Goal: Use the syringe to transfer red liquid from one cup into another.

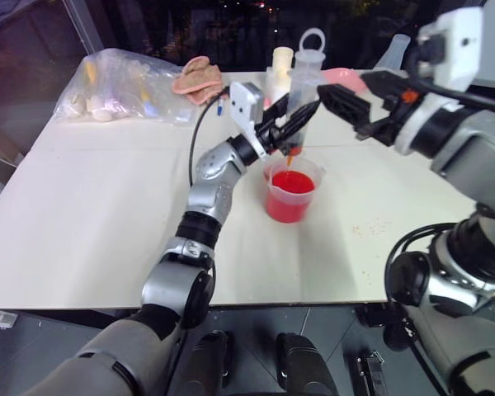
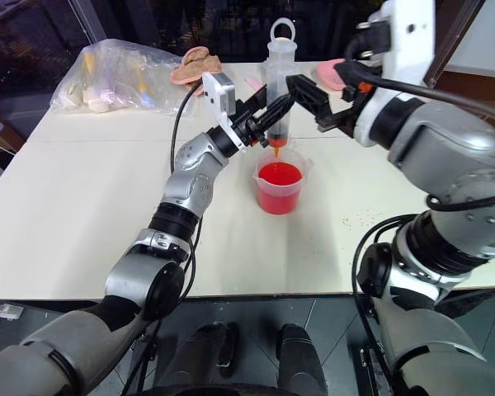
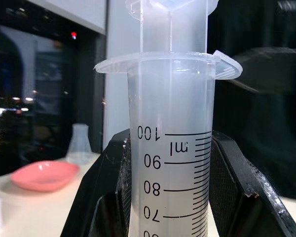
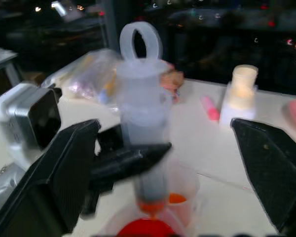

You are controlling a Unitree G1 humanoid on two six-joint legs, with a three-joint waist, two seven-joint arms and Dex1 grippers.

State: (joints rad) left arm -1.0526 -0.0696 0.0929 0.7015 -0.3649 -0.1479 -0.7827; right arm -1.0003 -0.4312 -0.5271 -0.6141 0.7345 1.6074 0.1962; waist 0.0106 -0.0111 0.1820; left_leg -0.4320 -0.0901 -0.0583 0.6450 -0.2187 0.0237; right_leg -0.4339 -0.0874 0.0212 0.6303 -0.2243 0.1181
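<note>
Our left gripper (image 2: 268, 113) pinches the syringe (image 2: 279, 87) upright by its barrel, the orange tip hanging just above the red liquid (image 2: 279, 174) in the beaker (image 2: 278, 196) below the jaws. Our right gripper (image 2: 313, 101) stands spread wide beside the plunger, touching nothing. If we tilt the barrel, drips could miss the beaker.

Left arm stretched forward, wrist angled up. Left gripper (image 2: 266, 118) clamped on syringe (image 2: 278, 78); barrel upright between fingers (image 3: 237, 187), pads pressed on both sides. Right arm raised, forearm crossing inward. Right gripper (image 2: 309, 99) spread wide, fingers (image 4: 271, 168) either side of syringe, apart from it.
</note>
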